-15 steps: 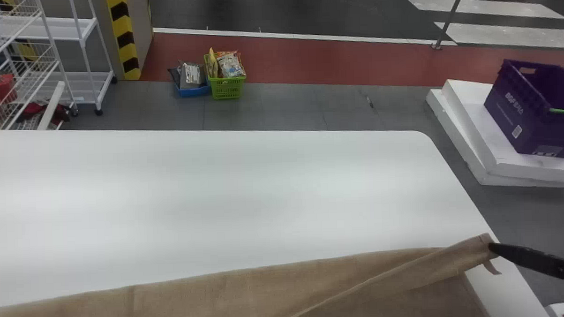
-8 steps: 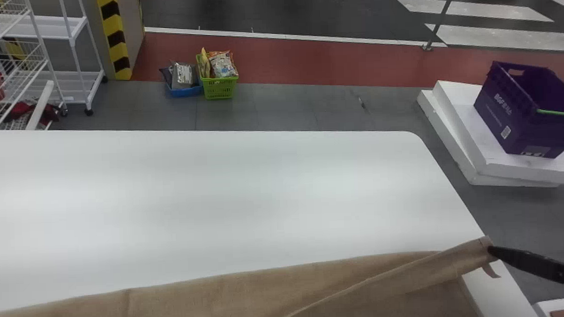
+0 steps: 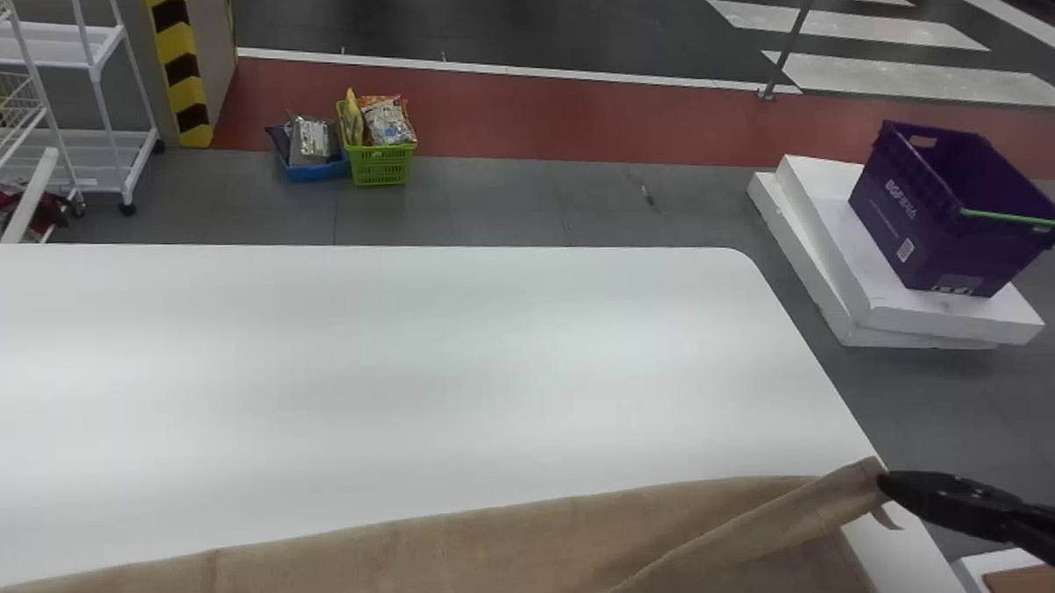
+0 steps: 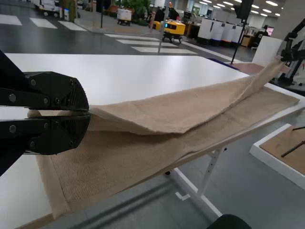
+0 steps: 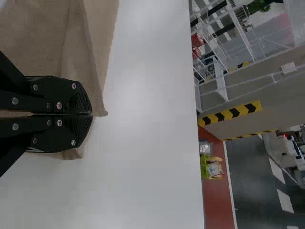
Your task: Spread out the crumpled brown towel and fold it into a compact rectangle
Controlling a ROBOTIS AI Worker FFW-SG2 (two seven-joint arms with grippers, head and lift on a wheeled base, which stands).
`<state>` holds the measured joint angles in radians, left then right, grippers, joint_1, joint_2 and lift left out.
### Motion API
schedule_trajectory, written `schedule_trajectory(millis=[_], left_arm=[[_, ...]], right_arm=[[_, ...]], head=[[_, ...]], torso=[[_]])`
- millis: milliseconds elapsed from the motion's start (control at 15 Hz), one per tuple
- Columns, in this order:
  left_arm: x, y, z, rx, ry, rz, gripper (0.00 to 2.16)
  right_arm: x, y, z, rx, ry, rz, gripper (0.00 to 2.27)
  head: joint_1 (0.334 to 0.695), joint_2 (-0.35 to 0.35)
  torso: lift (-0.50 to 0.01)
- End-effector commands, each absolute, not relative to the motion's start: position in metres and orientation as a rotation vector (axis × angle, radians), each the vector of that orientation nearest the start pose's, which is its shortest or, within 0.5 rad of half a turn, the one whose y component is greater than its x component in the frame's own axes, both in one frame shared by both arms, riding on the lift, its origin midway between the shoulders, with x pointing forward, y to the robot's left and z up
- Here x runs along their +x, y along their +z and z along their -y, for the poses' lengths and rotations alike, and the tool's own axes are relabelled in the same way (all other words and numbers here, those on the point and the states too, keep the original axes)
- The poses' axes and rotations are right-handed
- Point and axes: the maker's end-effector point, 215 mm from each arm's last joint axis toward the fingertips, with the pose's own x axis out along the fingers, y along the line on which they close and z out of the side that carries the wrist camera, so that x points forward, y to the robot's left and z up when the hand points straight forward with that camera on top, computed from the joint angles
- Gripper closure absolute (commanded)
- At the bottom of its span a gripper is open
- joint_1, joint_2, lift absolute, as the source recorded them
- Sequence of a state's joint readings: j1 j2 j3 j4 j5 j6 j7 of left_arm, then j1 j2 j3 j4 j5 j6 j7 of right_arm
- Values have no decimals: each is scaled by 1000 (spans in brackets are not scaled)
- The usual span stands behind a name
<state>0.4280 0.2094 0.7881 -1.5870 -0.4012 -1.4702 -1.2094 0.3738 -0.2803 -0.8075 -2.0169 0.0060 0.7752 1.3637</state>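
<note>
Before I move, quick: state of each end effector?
Left end effector: closed, holding the brown towel by its lifted edge.
Right end effector: closed, holding the brown towel near a lifted corner.

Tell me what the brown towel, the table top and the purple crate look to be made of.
Brown towel: matt woven cloth, perhaps cotton or linen; coarse weave and soft folds show.
Table top: smooth, slightly glossy white, laminate or painted board, given its soft highlights.
Purple crate: probably rigid moulded plastic, with straight walls and a handle cut-out.

The towel [image 4: 109, 167] is matt cloth (rather coarse); the table [image 3: 363, 364], smooth, faintly glossy.
</note>
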Motion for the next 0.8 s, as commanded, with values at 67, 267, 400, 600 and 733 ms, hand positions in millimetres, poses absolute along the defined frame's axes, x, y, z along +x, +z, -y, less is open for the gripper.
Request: schedule_trajectory(millis=[67, 267, 400, 600, 733], left_arm=[[255, -395, -322, 1424, -1033, 159, 1062], [254, -395, -322, 1427, -1038, 161, 1062], [254, -395, -322, 1426, -1037, 159, 1062], [254, -397, -322, 1425, -1039, 156, 1062], [253, -399, -322, 1424, -1044, 152, 1058]], right_arm=[[325, -381, 437, 63, 556, -628, 1099], [326, -387, 427, 12, 589, -631, 1099], [325, -388, 424, -21, 604, -626, 1099], [325, -391, 422, -112, 628, -625, 1099], [321, -395, 423, -168, 641, -630, 1092]], head=[[695, -251], [695, -235], [695, -224], [695, -209], [695, -207]], torso=[[-127], [-127], [-127], [-127], [-127]])
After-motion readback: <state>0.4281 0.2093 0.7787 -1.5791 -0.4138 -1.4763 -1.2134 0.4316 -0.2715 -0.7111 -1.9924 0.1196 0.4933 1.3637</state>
